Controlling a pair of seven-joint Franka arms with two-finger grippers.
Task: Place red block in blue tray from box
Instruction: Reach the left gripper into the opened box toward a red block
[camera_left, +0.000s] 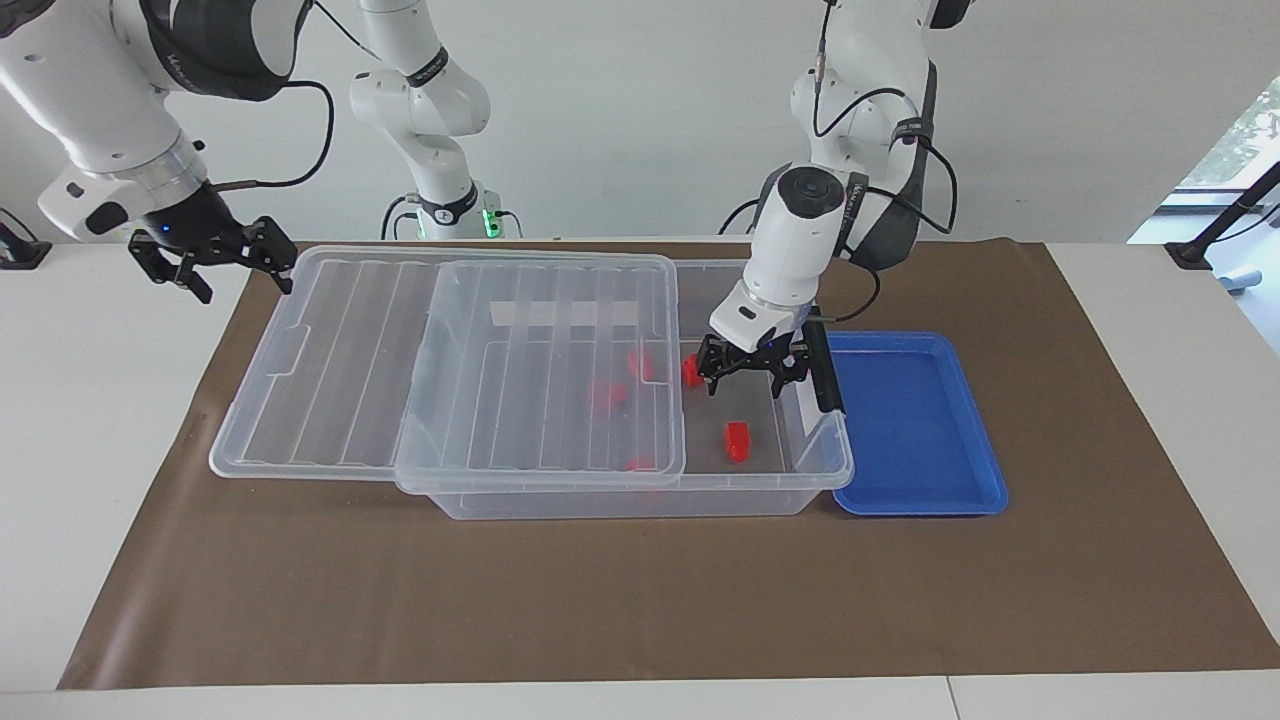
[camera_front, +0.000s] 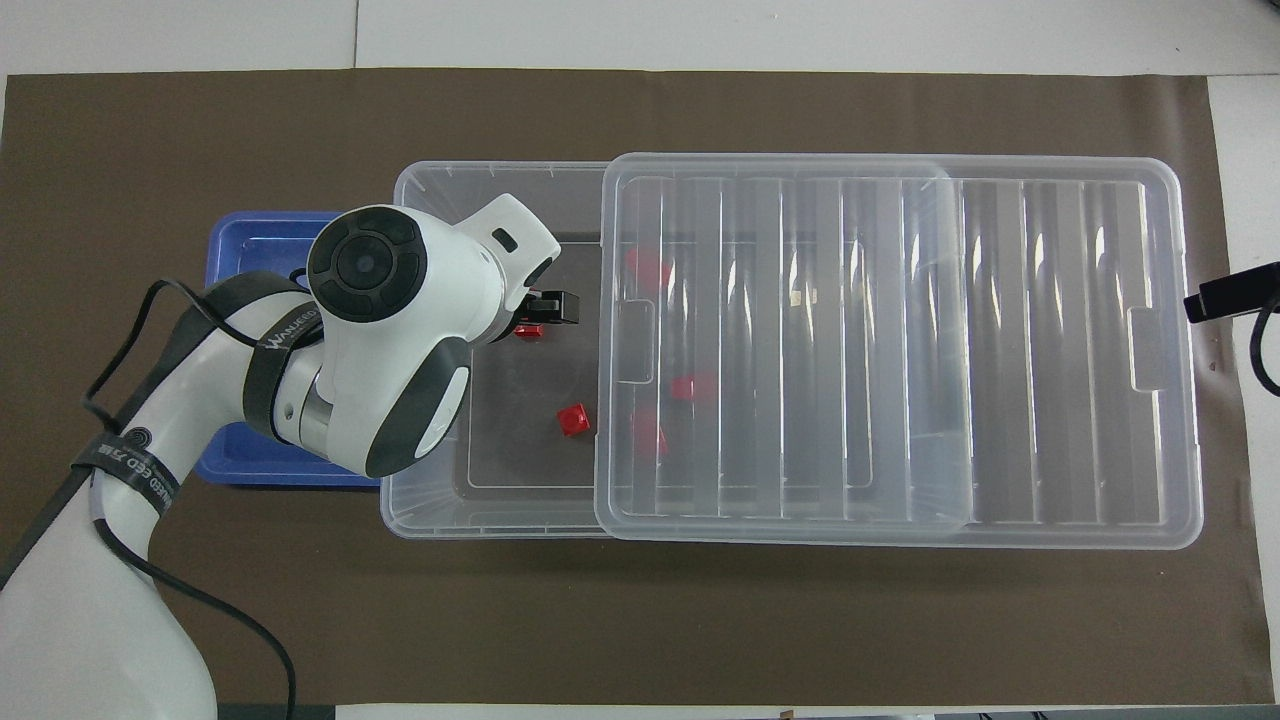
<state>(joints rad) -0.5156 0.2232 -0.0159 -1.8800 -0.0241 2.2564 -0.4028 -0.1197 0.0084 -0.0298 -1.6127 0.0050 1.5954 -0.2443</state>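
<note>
**Left gripper above the open box**

The left gripper (camera_left: 752, 372) hangs above the box (camera_left: 640, 500), fingers spread, a red block (camera_left: 691, 372) just beside it. The blue tray (camera_left: 915, 425) sits beside the box. The right gripper (camera_left: 215, 255) moves, fingers apart, just off the lid's (camera_left: 330, 350) end.

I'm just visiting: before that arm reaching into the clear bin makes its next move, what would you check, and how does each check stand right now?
1. Ribbed clear lid slid aside, clear plastic storage bin open under the arm: ok.
2. Left hand down inside the open end: not yet, still above it.
3. Small red plastic block beside that hand: ok; whether it is gripped: no.
4. Second loose red block apart from the hand: ok.
5. Shallow blue plastic tray beside the bin, holding nothing: ok.
6. Right hand waiting off the lid's end: no, still moving.
</note>
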